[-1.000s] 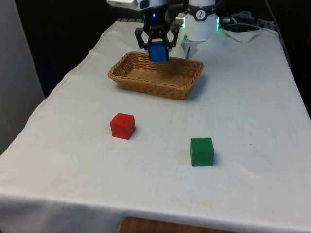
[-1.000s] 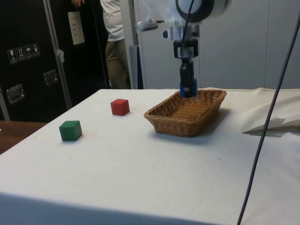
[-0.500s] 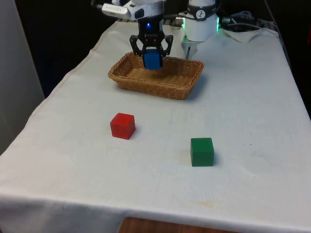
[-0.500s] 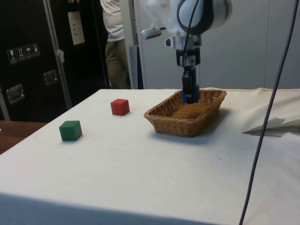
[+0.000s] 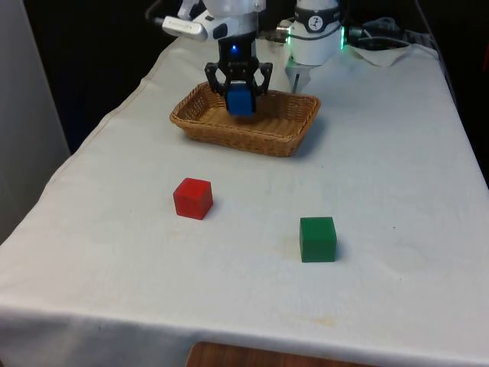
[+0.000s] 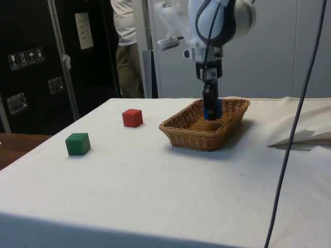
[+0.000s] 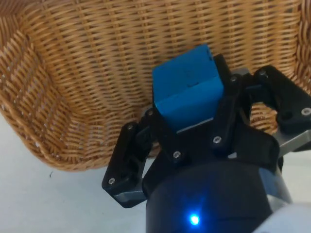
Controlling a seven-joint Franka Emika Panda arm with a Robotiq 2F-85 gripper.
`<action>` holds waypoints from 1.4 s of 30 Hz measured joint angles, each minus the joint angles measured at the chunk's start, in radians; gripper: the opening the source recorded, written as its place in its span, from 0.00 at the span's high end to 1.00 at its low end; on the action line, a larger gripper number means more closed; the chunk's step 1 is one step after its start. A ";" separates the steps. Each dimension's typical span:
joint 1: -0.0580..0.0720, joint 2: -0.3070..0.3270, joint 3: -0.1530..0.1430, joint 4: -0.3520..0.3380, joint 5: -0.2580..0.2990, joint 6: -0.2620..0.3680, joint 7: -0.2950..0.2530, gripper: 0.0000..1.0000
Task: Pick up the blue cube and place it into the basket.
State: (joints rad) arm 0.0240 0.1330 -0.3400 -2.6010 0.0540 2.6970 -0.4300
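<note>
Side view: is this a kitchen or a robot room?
Probably a robot test lab: a white arm's gripper holds a blue cube over a basket, with dark cabinets behind.

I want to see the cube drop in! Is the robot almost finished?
Almost. Picking up is done: the tool is clamped on the blue cube. Right now it holds the cube low inside the basket. Left to do: let go. The red cube and green cube sit on the table.
</note>
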 measured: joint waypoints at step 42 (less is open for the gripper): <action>0.000 0.093 0.009 0.010 0.014 0.073 0.000 0.44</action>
State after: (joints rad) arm 0.0240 0.2260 -0.3310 -2.5910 0.0680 2.7700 -0.4300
